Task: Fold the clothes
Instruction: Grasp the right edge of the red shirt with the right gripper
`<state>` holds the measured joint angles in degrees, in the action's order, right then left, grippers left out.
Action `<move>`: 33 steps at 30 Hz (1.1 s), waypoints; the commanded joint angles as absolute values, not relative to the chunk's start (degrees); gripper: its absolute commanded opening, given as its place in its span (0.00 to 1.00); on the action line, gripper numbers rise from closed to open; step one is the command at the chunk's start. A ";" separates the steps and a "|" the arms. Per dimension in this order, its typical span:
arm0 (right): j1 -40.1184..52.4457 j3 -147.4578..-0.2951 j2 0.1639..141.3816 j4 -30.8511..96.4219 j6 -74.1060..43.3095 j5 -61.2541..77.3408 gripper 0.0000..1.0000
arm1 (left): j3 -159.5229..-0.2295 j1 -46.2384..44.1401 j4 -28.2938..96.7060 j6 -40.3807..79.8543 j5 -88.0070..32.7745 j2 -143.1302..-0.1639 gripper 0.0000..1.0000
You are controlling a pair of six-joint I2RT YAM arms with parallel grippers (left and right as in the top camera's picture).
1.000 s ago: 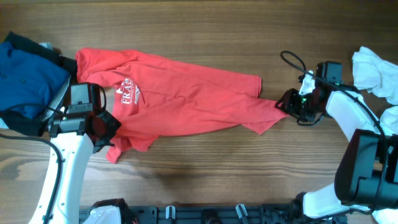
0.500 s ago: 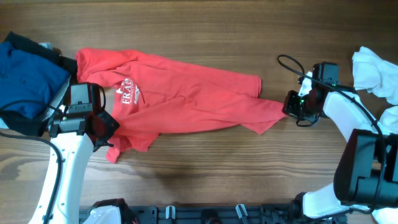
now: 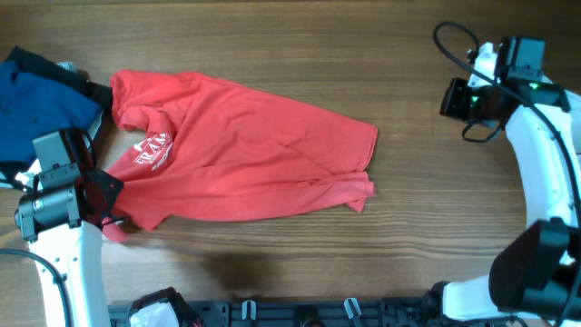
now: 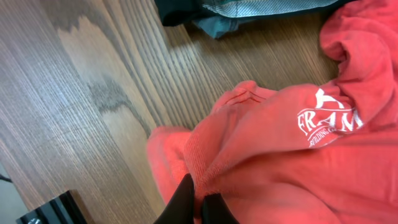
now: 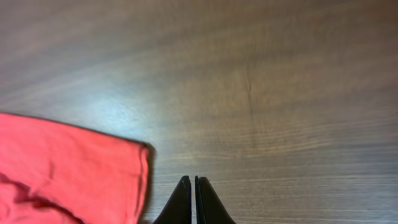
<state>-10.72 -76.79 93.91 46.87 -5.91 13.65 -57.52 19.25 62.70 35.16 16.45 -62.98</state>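
We find the red T-shirt point(image 3: 245, 154) lying spread but rumpled across the middle of the worktop point(image 3: 300, 36), its printed chest toward the left and its hem toward the right. The left gripper point(image 4: 198, 199) is closed on a bunched edge of the shirt near the sleeve. The right gripper point(image 5: 193, 198) has its fingers pressed together on nothing and stands over bare wood, well apart from the hem. A blue garment point(image 3: 36, 109) lies at the far left, just beside the collar.

We judge the step in hand to be flattening the shirt before any fold. To do it well, the left gripper should draw low along the wood and keep its pinch to a single layer, and the hem corner needs a counter-hold, or the cloth will merely slide.

Against the earlier overhead frames, the right gripper has left the hem corner and risen toward the far right. That corner has drawn back. The left arm has shifted leftward, and the print has travelled with it.
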 commanded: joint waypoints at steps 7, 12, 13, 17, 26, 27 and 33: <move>-2.87 -69.69 92.79 64.25 -1.67 21.98 0.40 | -58.46 19.66 63.53 34.70 15.57 -62.41 0.04; 6.87 -62.61 92.79 62.28 -8.36 19.90 0.59 | -58.46 19.66 63.53 34.68 14.35 -62.41 0.04; 8.84 -61.32 92.79 60.88 -12.58 19.35 0.61 | -58.46 19.66 63.57 34.68 14.35 -62.41 0.04; 13.69 -57.82 92.79 56.47 -23.40 19.31 0.61 | -58.46 19.66 63.72 34.68 14.35 -62.41 0.04; 16.27 -52.25 92.79 46.41 -40.86 14.11 0.59 | -58.46 19.66 63.72 34.68 14.35 -62.41 0.04; 16.27 -52.27 92.79 46.06 -40.93 14.11 0.59 | -58.46 19.66 63.75 34.68 14.35 -62.41 0.04; 16.27 -52.01 92.79 45.95 -40.91 14.13 0.56 | -58.46 19.66 63.72 34.68 14.35 -62.41 0.04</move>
<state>16.05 -52.62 92.77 46.00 -39.64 15.33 -57.52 19.25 63.72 35.16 14.46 -62.98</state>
